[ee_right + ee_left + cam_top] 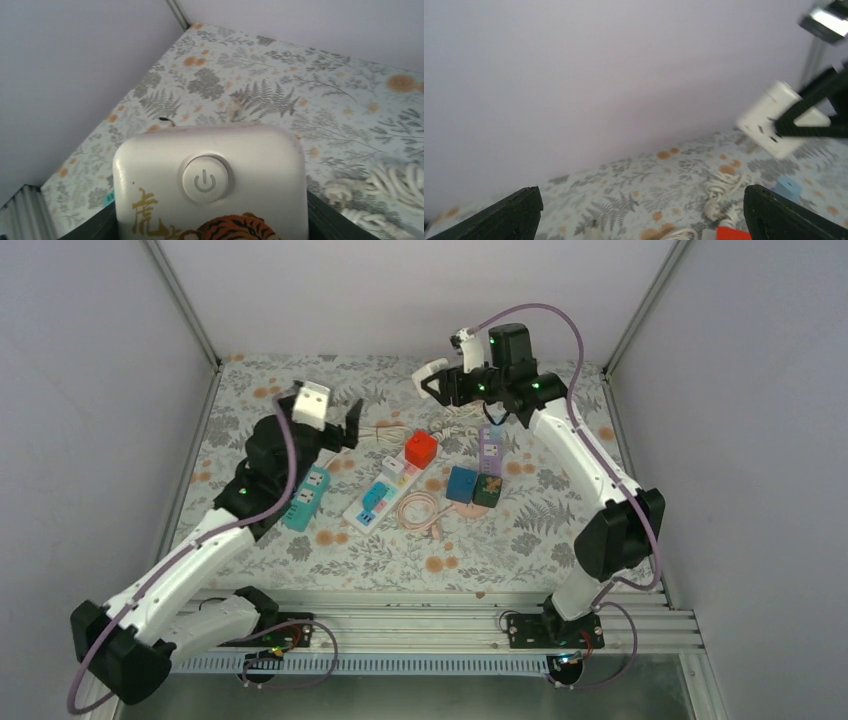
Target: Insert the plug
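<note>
My right gripper [437, 383] is raised over the back of the table and is shut on a white power strip [429, 371]. In the right wrist view the power strip [210, 165] fills the frame between my gripper [210, 227], showing a round power button and a tiger print. It also shows in the left wrist view [769, 122]. My left gripper [338, 428] is open and empty, held above the mat left of a coiled white cable [398, 432]. The left wrist view shows my left gripper [642, 202] wide open over the mat, with the cable [723, 189] ahead. No plug shows clearly.
On the floral mat lie a long white strip [380, 495] with a red cube adapter [421, 448], a teal strip [307, 497], a purple strip [490, 447], a blue cube [461, 483], a green cube [487, 490] and a pink cable [420, 510]. Walls enclose the back and sides.
</note>
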Robot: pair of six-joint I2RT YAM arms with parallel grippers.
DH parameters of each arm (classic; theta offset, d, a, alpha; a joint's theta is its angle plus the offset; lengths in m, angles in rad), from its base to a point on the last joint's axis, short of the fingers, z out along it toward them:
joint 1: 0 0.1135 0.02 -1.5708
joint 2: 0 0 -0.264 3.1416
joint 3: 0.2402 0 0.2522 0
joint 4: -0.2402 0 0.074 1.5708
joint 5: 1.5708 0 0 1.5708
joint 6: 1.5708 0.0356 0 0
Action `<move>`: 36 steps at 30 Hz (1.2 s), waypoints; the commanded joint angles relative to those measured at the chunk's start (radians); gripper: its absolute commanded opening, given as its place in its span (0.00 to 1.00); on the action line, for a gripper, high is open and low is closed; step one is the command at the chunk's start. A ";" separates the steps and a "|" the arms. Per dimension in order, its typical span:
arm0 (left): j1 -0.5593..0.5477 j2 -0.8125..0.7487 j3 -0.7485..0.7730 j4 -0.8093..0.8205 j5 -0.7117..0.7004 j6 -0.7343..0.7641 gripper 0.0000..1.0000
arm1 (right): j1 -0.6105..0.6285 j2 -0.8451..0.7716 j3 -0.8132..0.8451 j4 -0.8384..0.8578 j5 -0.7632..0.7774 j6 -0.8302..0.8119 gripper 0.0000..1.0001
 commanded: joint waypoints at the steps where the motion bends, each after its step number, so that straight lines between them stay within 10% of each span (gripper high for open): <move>1: 0.052 -0.091 0.072 -0.265 -0.176 -0.231 1.00 | -0.042 0.073 0.075 -0.051 0.007 -0.125 0.31; 14: 0.179 -0.367 0.014 -0.531 -0.153 -0.300 1.00 | -0.123 0.203 0.226 -0.171 0.019 -0.327 0.31; 36: 0.179 -0.278 -0.020 -0.458 -0.139 -0.297 1.00 | -0.063 0.249 0.162 -0.198 0.027 -0.507 0.32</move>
